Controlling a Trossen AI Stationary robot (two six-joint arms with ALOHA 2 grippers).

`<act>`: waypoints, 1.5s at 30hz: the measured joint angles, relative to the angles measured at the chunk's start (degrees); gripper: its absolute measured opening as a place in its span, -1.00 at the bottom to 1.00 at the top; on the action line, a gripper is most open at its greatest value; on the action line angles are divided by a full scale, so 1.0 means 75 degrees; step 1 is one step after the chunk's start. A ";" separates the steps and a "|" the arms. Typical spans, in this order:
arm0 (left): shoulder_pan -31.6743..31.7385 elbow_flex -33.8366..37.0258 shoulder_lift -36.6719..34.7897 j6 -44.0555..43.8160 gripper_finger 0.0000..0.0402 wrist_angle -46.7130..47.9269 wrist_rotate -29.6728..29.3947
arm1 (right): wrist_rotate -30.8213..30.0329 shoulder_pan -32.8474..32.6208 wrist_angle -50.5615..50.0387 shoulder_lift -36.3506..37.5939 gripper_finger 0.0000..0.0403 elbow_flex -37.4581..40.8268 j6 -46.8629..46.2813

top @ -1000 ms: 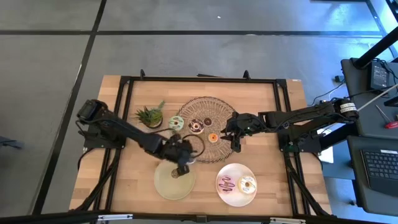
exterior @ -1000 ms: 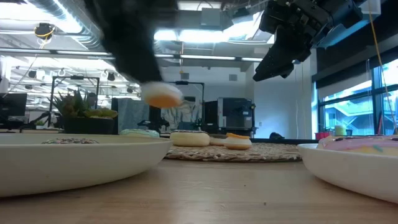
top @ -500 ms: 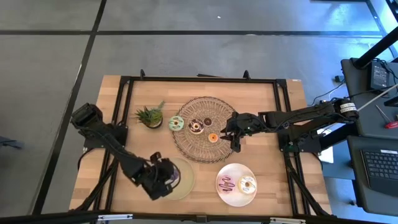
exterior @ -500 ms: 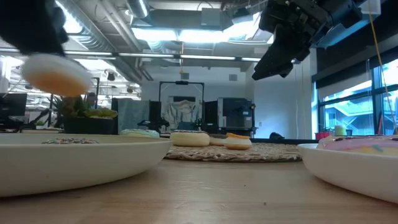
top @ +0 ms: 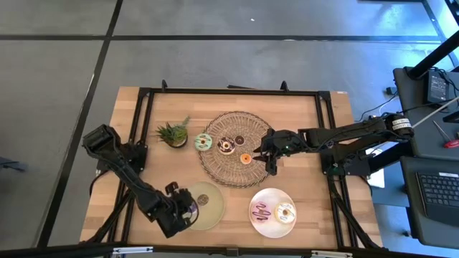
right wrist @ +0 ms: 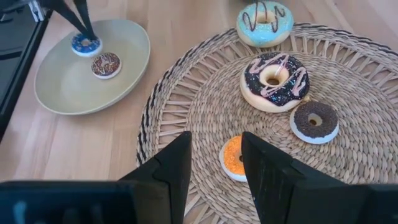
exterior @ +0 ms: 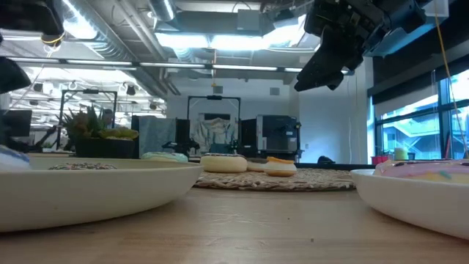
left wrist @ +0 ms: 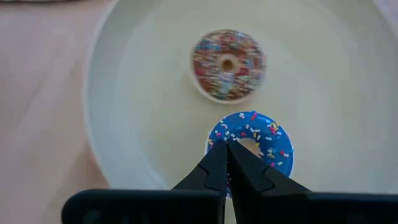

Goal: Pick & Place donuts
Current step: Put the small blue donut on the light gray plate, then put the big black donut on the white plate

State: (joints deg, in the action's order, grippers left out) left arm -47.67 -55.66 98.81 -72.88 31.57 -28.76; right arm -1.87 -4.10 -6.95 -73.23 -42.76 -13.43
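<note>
My left gripper (left wrist: 227, 148) is low over the left part of a pale green plate (top: 214, 209), shut on a small blue sprinkled donut (left wrist: 258, 142). A small brown sprinkled donut (left wrist: 227, 64) lies flat on the same plate. My right gripper (right wrist: 214, 165) hangs open, well above a round woven mat (right wrist: 205, 93). On the mat lie a tiny orange donut (right wrist: 235, 158), a small brown one (right wrist: 314, 121), a larger chocolate one with pink drizzle (right wrist: 273, 81) and a green one (right wrist: 264, 22). The orange donut shows between the right fingers, far below them. My left gripper pinches the blue donut at its rim (left wrist: 214, 138), on the side toward the plate's edge. The fingers (right wrist: 79, 22) come from above, pointing steeply down. The donut lies face up, level with the plate; whether it rests on the plate or hangs just above it I cannot tell.
A second plate (top: 259, 223), at the near edge right of centre, holds a pink donut (top: 262, 211) and a white one (top: 285, 212). A small potted plant (top: 172, 132) stands left of the mat. Bare wood lies along the table's left and right sides.
My left gripper has carried the blue donut from above the mat's near-left edge toward the table's near-left, then down onto the left part of the pale green plate, staying shut on it throughout. The donut has dropped from well above the table to plate level.
</note>
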 joint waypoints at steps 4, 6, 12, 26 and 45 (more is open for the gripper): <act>0.0023 0.0000 0.0088 0.0307 -0.99 0.0012 -0.0368 | 0.0000 0.0000 0.0051 0.0000 -0.29 0.0001 0.0000; 0.0064 0.0000 0.0087 0.0435 -0.99 0.0005 -0.0415 | 0.0000 0.0000 0.0048 0.0000 -0.29 0.0003 0.0000; 0.0074 0.0000 0.0087 0.0802 -0.96 -0.0013 -0.0424 | 0.0000 0.0000 0.0045 0.0000 -0.29 0.0003 0.0009; 0.0074 0.0000 0.0084 0.0552 -0.90 -0.0041 -0.0427 | -0.0003 0.0000 0.0042 0.0000 -0.29 0.0003 0.0053; 0.0076 0.0000 -0.0081 0.0512 -0.64 0.0214 -0.0217 | -0.0003 0.0000 0.0036 0.0000 -0.29 0.0000 0.0058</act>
State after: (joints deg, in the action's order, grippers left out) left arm -47.10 -55.66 98.20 -69.04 33.17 -30.39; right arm -1.89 -4.10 -6.68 -73.23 -42.76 -13.00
